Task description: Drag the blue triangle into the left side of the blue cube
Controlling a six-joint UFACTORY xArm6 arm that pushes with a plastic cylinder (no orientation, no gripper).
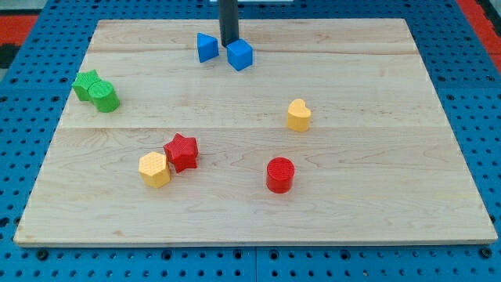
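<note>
The blue triangle [207,47] lies near the view's top, left of centre. The blue cube [240,55] sits just to its right, with a small gap between them. My dark rod comes down from the view's top, and my tip [228,42] rests on the board in that gap, just above and between the two blue blocks, close to the cube's upper left corner.
A green star [86,83] and a green cylinder [104,97] touch at the view's left. A yellow hexagon [154,169] touches a red star [182,151] at lower left. A yellow heart [298,114] and a red cylinder [279,174] stand right of centre. The wooden board [391,157] lies on a blue pegboard.
</note>
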